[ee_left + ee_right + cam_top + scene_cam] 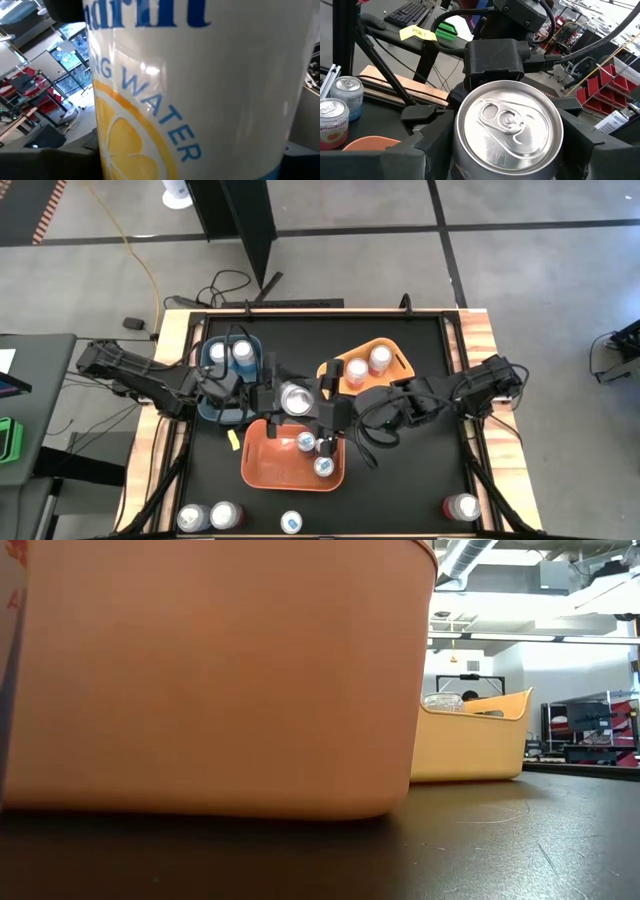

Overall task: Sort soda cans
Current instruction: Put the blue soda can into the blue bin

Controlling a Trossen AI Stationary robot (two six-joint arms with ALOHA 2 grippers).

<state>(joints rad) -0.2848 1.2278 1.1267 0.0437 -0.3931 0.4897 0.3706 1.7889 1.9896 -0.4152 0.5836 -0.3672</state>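
A white soda can [296, 398] with a silver top [507, 122] hangs upright above the far rim of the orange bin [262, 465], between my two arms. My left gripper [278, 402] reaches it from the table's left and my right gripper [318, 405] from the right, both shut on it. Blue lettering and a lemon picture on its wall [200, 90] fill the left wrist view. The orange bin holds two cans [315, 455]. The low view shows neither gripper. My left gripper pinches the can's side wall [115, 100] between its two fingers, coming level from the table's left. The can stands upright, lifted clear of the table. The can hides the pads. My right gripper has its two fingers [432, 147] against opposite sides of the can's upper wall [470, 167], just under the rim. It comes from the table's right, slanting slightly down. The can stays upright, top up.
A blue bin [210, 380] at the far left holds two cans; a yellow bin [395, 345] at the far right holds two pink cans. Several loose cans stand along the near edge [225, 515], one at the near right [462, 506]. A yellow tag hangs from my left arm beside the orange bin.
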